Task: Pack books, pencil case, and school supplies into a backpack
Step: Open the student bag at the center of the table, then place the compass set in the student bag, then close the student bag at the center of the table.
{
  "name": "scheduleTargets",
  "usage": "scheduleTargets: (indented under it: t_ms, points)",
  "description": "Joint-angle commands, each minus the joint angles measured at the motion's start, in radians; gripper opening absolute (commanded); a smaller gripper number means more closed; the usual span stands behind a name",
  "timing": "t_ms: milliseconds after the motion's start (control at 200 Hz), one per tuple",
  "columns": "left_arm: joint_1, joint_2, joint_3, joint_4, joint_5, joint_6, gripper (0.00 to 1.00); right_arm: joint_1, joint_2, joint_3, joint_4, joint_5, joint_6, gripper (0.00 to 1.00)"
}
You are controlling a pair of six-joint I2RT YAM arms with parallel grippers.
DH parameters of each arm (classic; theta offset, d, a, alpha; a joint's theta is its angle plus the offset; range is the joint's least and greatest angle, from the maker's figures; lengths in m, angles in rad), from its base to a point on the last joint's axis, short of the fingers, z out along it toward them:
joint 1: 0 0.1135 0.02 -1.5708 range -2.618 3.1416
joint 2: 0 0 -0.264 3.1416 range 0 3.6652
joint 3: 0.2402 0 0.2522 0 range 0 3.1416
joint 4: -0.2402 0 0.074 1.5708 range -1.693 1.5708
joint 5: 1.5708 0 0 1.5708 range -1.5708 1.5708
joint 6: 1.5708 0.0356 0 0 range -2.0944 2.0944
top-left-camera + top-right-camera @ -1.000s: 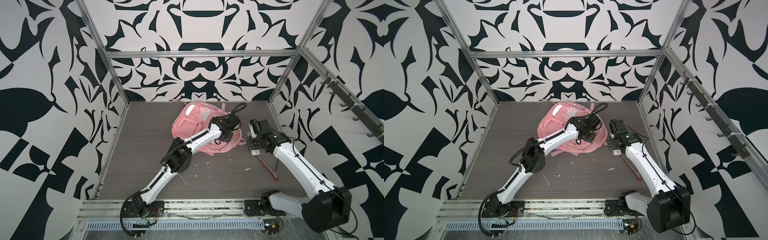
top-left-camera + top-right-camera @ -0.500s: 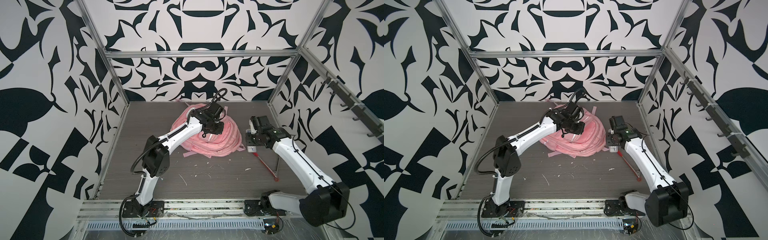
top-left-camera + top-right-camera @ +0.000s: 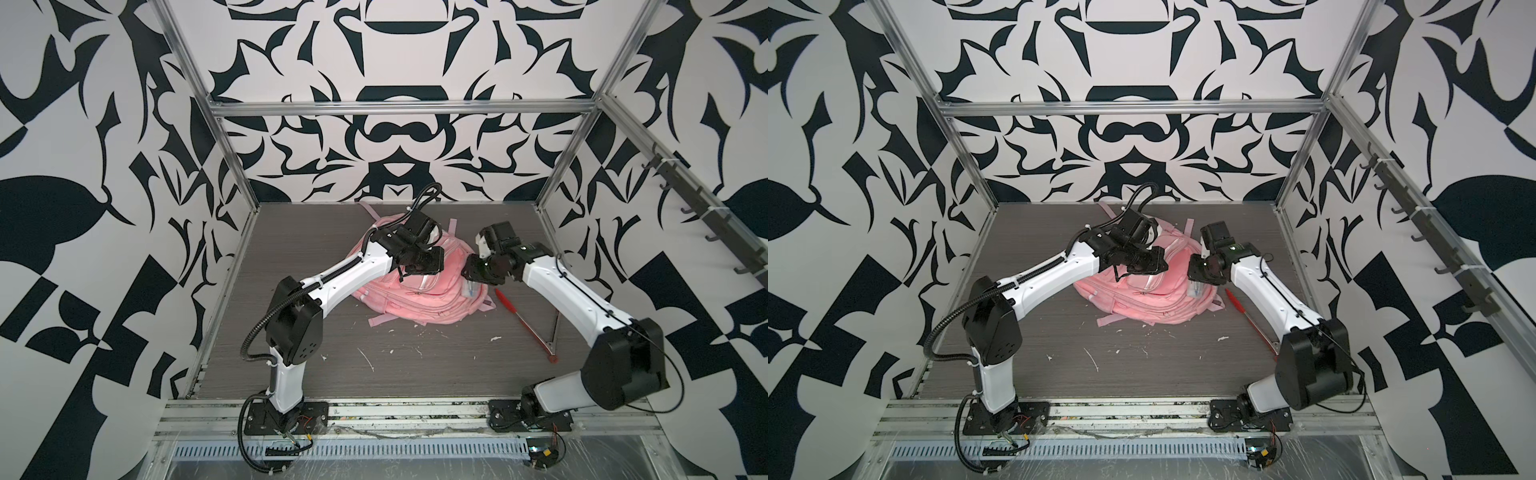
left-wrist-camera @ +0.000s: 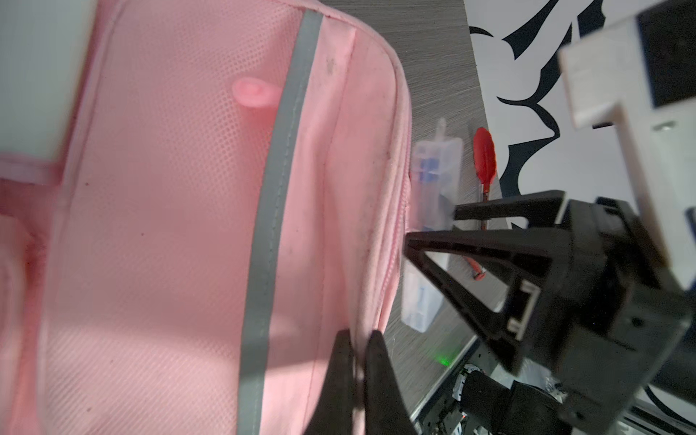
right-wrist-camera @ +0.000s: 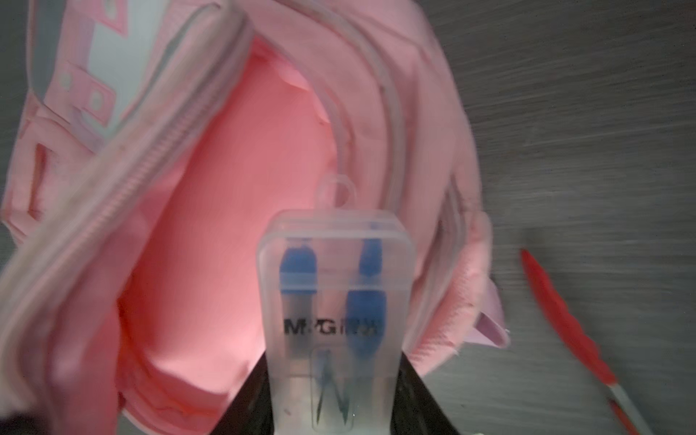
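Observation:
The pink backpack (image 3: pixel 415 301) (image 3: pixel 1142 301) lies in the middle of the table in both top views. My left gripper (image 4: pixel 357 335) (image 3: pixel 417 270) is shut on a fold of pink fabric at the edge of the bag's opening (image 4: pixel 169 226). My right gripper (image 5: pixel 335 376) (image 3: pixel 468 277) is shut on the school supplies, a small clear box (image 5: pixel 335 282) (image 3: pixel 469 288) with blue items inside. It holds the box at the mouth of an open pink compartment (image 5: pixel 226 226) on the bag's right side. The books and the pencil case are out of view.
A red-handled metal tool lies on the table just right of the backpack, under my right forearm. White scraps (image 3: pixel 368 361) dot the table in front of the bag. Patterned walls and metal posts close in the sides and back.
My left arm rose over the bag, pulling fabric up and turning the bag. My right gripper moved left with the clear box to the bag's opening.

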Motion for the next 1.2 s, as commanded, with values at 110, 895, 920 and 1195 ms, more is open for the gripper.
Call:
scheduleTargets:
  t_ms: [110, 895, 920, 1195]
  points:
    - [-0.003, -0.067, -0.073, 0.179, 0.079, -0.097, 0.00, 0.015, 0.144, 0.086, 0.097, -0.112, 0.113, 0.18]
    - [0.017, -0.094, -0.181, 0.200, 0.069, -0.138, 0.00, 0.003, 0.179, 0.150, 0.132, -0.249, 0.260, 0.79]
    - [0.017, -0.094, -0.182, 0.201, 0.069, -0.139, 0.00, 0.000, 0.168, 0.146, 0.118, -0.248, 0.252, 0.80]
    - [0.028, -0.085, -0.196, 0.195, 0.077, -0.133, 0.00, -0.007, -0.073, 0.108, -0.166, -0.157, 0.097, 0.81]
